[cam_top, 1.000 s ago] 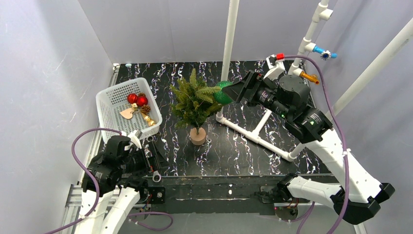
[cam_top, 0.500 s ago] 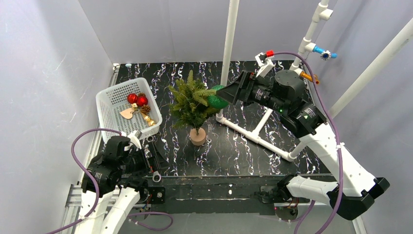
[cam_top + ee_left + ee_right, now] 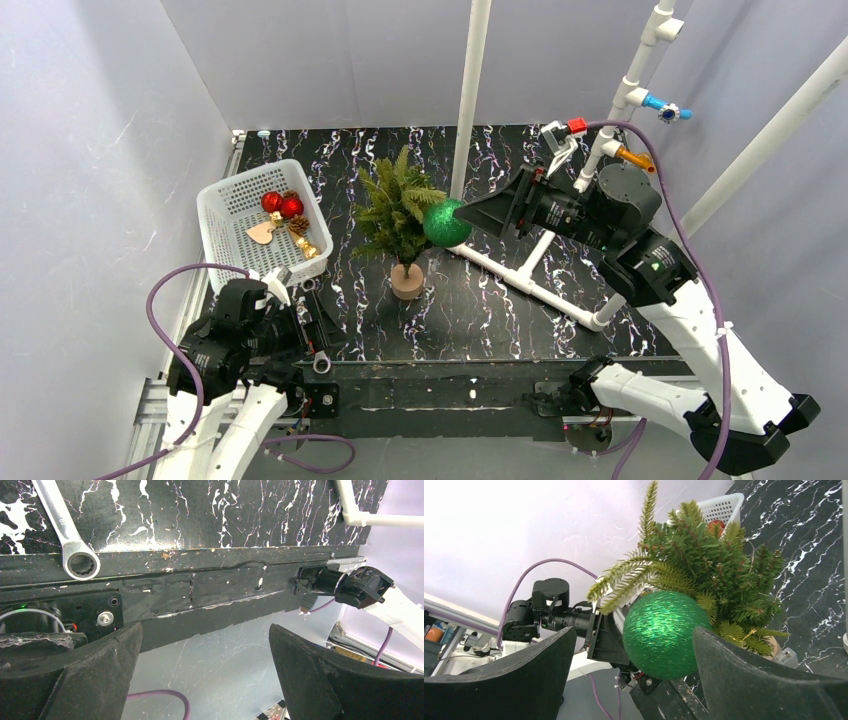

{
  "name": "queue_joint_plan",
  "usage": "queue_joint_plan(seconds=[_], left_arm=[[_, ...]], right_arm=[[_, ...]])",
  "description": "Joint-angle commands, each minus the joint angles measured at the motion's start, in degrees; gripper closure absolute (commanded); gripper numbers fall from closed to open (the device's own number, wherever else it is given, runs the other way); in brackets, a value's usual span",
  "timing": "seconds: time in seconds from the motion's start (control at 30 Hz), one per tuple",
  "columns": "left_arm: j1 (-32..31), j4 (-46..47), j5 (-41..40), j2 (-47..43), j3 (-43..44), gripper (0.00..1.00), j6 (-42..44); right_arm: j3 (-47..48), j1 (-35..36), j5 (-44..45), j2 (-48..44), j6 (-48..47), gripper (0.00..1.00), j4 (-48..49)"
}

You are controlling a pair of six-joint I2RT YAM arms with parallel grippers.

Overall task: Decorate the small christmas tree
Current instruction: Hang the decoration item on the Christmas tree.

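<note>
The small christmas tree (image 3: pixel 400 212) stands mid-table on its round tan base (image 3: pixel 406 281). It also fills the upper right of the right wrist view (image 3: pixel 704 570). A glittery green ball (image 3: pixel 446 222) hangs at the tree's right side, against the branches. My right gripper (image 3: pixel 466 214) is just right of it. In the right wrist view the ball (image 3: pixel 664 632) sits between the wide-apart jaws, with a clear gap on the left, and the gripper (image 3: pixel 634 680) is open. My left gripper (image 3: pixel 205 680) is open and empty over the table's near left edge.
A white basket (image 3: pixel 228 205) at the left holds red balls (image 3: pixel 281 204), a gold heart (image 3: pixel 261 233) and other small ornaments. A wrench (image 3: pixel 319 356) lies near the front edge. A white pipe frame (image 3: pixel 520 275) lies right of the tree, with an upright pole (image 3: pixel 470 80) behind.
My right gripper and the green ball have moved from the tree's back right down toward its front right. The tree has swayed slightly. The left arm has not moved.
</note>
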Motion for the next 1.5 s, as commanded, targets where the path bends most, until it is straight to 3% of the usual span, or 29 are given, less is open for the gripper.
queue_joint_plan(seconds=[0.0,0.9,1.1,1.27,1.47], left_arm=[[-0.1,-3.6,1.1,0.2,0.3,0.01,0.2],[-0.1,-3.6,1.1,0.3,0.7,0.01,0.2],[-0.1,-4.5,-0.7,1.4,3.0,0.01,0.5],[-0.1,-11.3,-9.8,6.3,11.6,0.0,2.7],[-0.1,-14.6,-36.2,9.5,18.8,0.01,6.3]], right_arm=[[-1.2,-0.1,2.2,-2.7,-1.5,0.05,1.4],[-3.3,-0.1,8.7,-8.2,-2.8,0.05,-4.3],[-4.5,-0.1,12.0,-10.5,-4.1,0.04,-9.2],[-7.1,-0.1,16.5,-13.4,-5.7,0.04,-16.1],[-10.2,0.0,18.3,-16.8,-6.6,0.04,-21.2]])
